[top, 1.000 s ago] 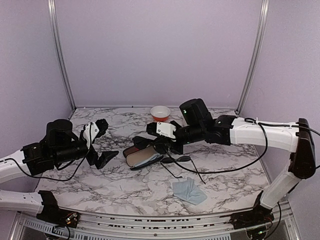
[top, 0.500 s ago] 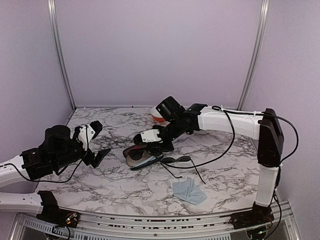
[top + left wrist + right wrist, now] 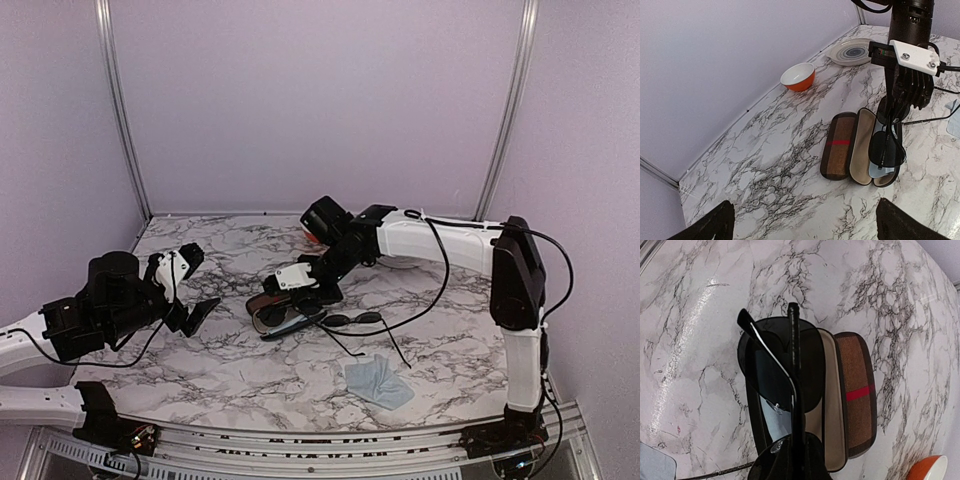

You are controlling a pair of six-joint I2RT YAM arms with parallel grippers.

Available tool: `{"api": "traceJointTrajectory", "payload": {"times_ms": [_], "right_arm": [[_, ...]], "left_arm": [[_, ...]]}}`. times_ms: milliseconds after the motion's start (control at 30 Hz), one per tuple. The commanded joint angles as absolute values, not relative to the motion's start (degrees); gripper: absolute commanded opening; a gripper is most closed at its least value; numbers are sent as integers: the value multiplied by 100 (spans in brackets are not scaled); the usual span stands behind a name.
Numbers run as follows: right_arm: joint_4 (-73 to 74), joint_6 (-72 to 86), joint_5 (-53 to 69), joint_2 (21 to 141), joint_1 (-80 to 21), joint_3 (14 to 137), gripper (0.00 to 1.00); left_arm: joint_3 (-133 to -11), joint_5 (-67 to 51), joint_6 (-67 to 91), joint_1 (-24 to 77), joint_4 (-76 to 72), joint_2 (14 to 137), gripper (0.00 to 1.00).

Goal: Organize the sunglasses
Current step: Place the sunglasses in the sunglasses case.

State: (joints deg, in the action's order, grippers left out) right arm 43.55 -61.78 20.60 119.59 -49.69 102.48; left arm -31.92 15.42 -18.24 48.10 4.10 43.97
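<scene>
Two fingers of the right gripper (image 3: pixel 892 112) are pinched together on a glossy black item (image 3: pixel 885 150), held broad side down right over the tan-lined half of the open plaid case (image 3: pixel 839 150). It is a pair of dark sunglasses; the right wrist view shows a lens and a temple arm. The plaid case lies flat and open, its brown plaid half with the red stripe on the side away from the item. The other sunglasses (image 3: pixel 356 320), a thin wire pair with dark round lenses, lie on the marble table (image 3: pixel 230 370) just beside the case, on the right arm's side. Their temple arms spread toward the near edge, and nothing grips them. A blue-grey cloth (image 3: pixel 378 383) lies past the sunglasses, nearer the front edge than the case. An orange bowl (image 3: pixel 798 77) and a white plate (image 3: pixel 855 51) sit behind the case by the back wall. The left gripper (image 3: pixel 805 215) has its fingers wide apart and empty, well left of the case.
</scene>
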Motion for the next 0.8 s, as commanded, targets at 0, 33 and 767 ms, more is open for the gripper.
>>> {"api": "traceJointTrajectory", "payload": {"times_ms": [0, 33, 767], "right_arm": [[4447, -6333, 2074, 12148, -4908, 10552, 0], [4447, -6351, 2088, 12181, -4894, 10567, 0], [4538, -6594, 2242, 12547, -4858, 10670, 0]], "left_arm": [[-3111, 1430, -1859, 4825, 246, 4312, 99], [-3111, 1418, -1863, 4825, 246, 4313, 99], [-3089, 1251, -1863, 4825, 246, 4383, 99]]}}
